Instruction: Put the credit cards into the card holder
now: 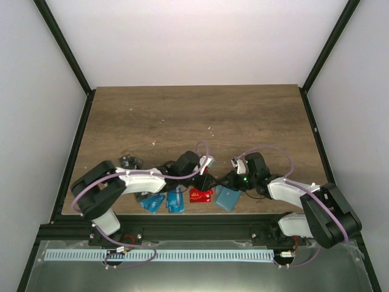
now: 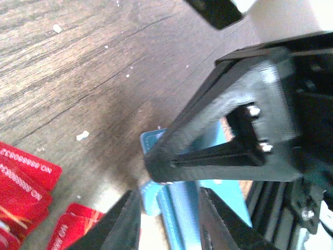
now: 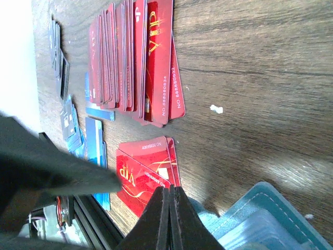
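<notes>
The teal card holder [image 1: 228, 198] lies near the table's front edge, seen also as the holder [image 3: 270, 219] in the right wrist view. My left gripper [image 2: 169, 221] hovers over it, open, with the holder showing between its fingers [image 2: 125, 226] and a gap on the left side. My right gripper [image 3: 170, 205] is shut with nothing visible between the tips, which rest at the holder's [image 2: 152, 141] corner. Red credit cards [image 3: 148, 174] lie just beside it, and a fanned red stack [image 3: 135, 57] sits farther off. Blue cards [image 1: 164, 202] lie left of the red ones [image 1: 200, 194].
Dark patterned cards [image 1: 129, 162] sit at the left beside the left arm. The black frame rail [image 1: 194, 228] runs along the near edge, close to the cards. Small white crumbs [image 3: 215, 109] dot the wooden table [image 1: 194, 115].
</notes>
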Available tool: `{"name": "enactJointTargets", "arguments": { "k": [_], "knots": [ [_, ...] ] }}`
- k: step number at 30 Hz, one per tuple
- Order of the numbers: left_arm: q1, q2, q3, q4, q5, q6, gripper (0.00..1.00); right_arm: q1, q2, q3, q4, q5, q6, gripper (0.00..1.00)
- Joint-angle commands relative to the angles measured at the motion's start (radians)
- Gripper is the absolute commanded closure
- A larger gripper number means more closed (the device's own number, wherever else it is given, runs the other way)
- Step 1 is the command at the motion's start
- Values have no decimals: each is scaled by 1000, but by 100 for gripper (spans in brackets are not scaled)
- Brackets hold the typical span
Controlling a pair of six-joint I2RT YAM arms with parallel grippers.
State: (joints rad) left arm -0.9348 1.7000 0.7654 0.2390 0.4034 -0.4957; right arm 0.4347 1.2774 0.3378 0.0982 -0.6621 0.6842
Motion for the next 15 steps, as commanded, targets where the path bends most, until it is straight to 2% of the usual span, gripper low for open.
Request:
{"name": "enactJointTargets", "arguments": {
  "k": [1, 4, 10, 15],
  "knots": [
    [-70, -110, -4, -109, -172, 43, 74, 4, 7, 24, 3, -6, -21, 99],
    [-125, -136, 17, -162, -180, 69, 84, 5, 12, 30, -2, -11, -22, 99],
    [-205, -88, 49, -182, -167, 101, 86, 5, 7, 41, -9, -13, -12, 99],
    [-211, -7, 57, -213, -303, 54, 95, 8, -16, 63, -40, -19, 6, 99]
  ]
}}
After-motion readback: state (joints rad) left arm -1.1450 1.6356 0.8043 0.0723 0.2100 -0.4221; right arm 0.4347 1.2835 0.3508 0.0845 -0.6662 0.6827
